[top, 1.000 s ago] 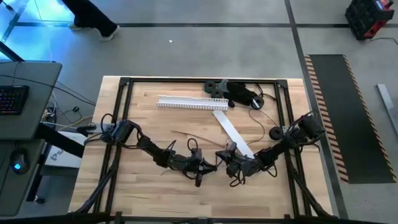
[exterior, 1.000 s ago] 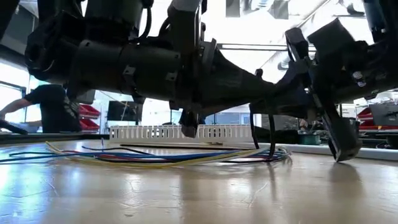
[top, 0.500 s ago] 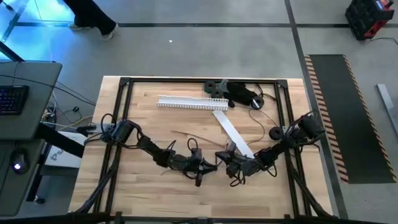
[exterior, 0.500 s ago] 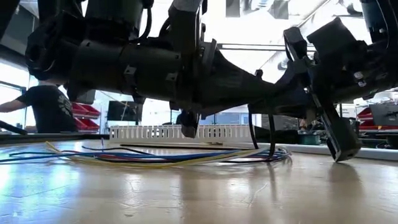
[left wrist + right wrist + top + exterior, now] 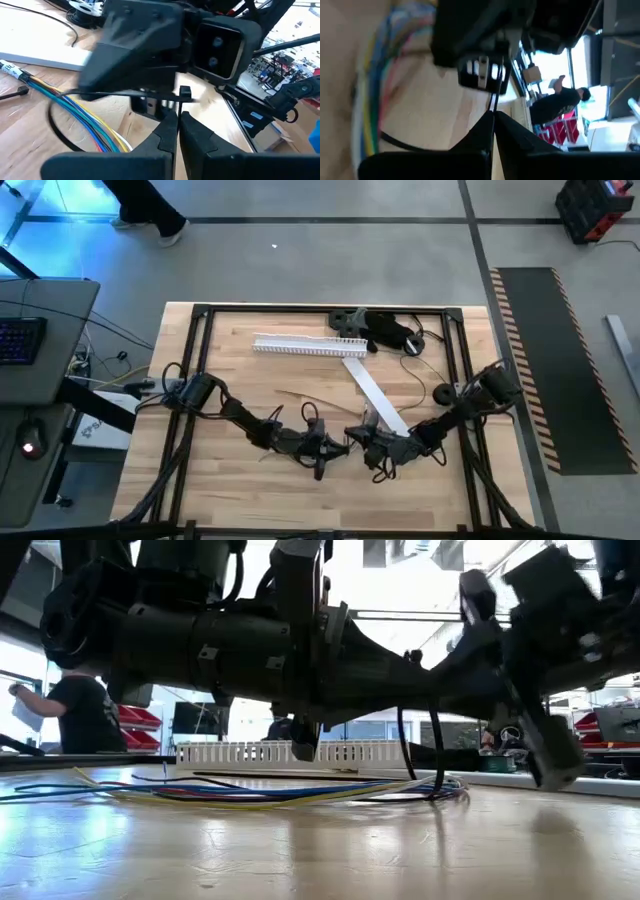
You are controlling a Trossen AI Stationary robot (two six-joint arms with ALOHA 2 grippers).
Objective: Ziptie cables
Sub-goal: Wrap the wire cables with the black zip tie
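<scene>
Two end effectors met mid-counter in the high view, left end effector (image 5: pixel 322 448) facing right end effector (image 5: pixel 368 442). Low view: cables (image 5: pixel 250 790) lay flat beneath them, running sideways. Wrist views: both pinched a black zip tie (image 5: pixel 145 93).

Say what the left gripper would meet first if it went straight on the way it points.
Most likely the right gripper: in the high view the left gripper points right at it, tips nearly meeting over the cables. Depth is unclear.
</scene>
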